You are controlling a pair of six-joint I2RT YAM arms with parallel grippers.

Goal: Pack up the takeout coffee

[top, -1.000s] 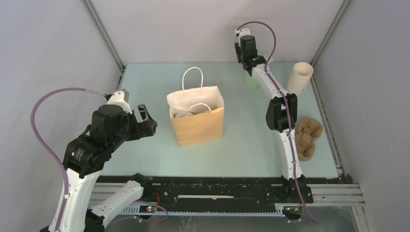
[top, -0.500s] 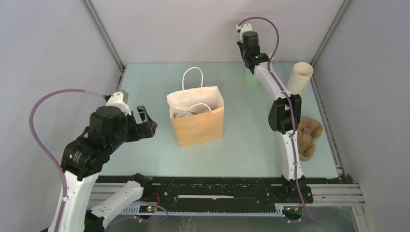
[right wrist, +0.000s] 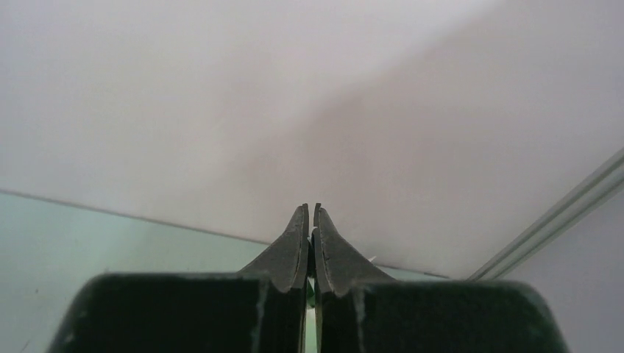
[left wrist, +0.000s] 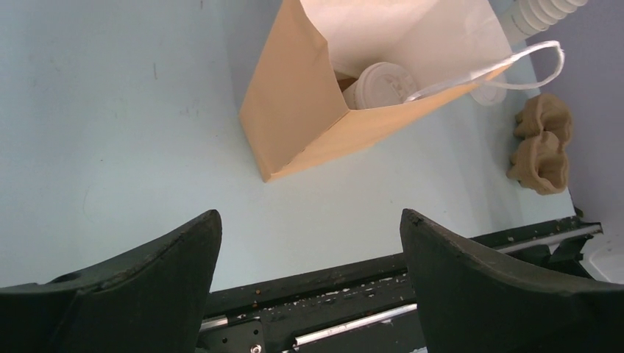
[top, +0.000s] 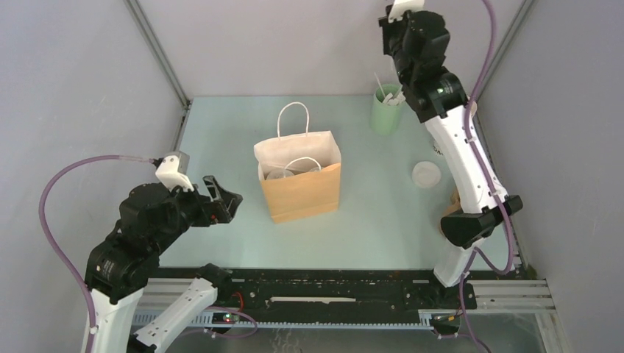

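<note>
From above, the left gripper (top: 223, 197) hangs well above the table (top: 221, 132) with its jaws spread wide and nothing between them. Just ahead of it, to its right, stands the brown paper bag (top: 300, 193), upright and open-mouthed. A lidded coffee cup (top: 279, 174) shows inside the bag, under one of the white handles. The right gripper (top: 396, 35) is up high against the back wall (top: 294, 44). Below it and slightly nearer stands the green cup of white sticks (top: 385, 114). A round white lid (top: 427, 174) lies flat on the table, well below this gripper and beside its arm.

In the left wrist view, the left gripper (left wrist: 309, 287) shows two dark fingers (left wrist: 140, 294) set far apart, empty. The paper bag (left wrist: 294, 125) stands straight ahead of them, clear of both tips, seen from a corner. The lidded coffee cup (left wrist: 383, 81) sits upright inside it — only one cup can be made out. Farther off, ahead and to the right, are a brown pulp cup carrier (left wrist: 543, 143) and the end of a stack of cream cups (left wrist: 544, 10). The rim of the round white lid (left wrist: 491, 94) peeks from behind the bag.

In the right wrist view, the right gripper (right wrist: 310, 211) is closed, tips pressed together and aimed at the back wall (right wrist: 294, 88). A strip of table (right wrist: 73, 235) lies below and to its left. Whether anything thin is pinched lower down — I cannot tell.
</note>
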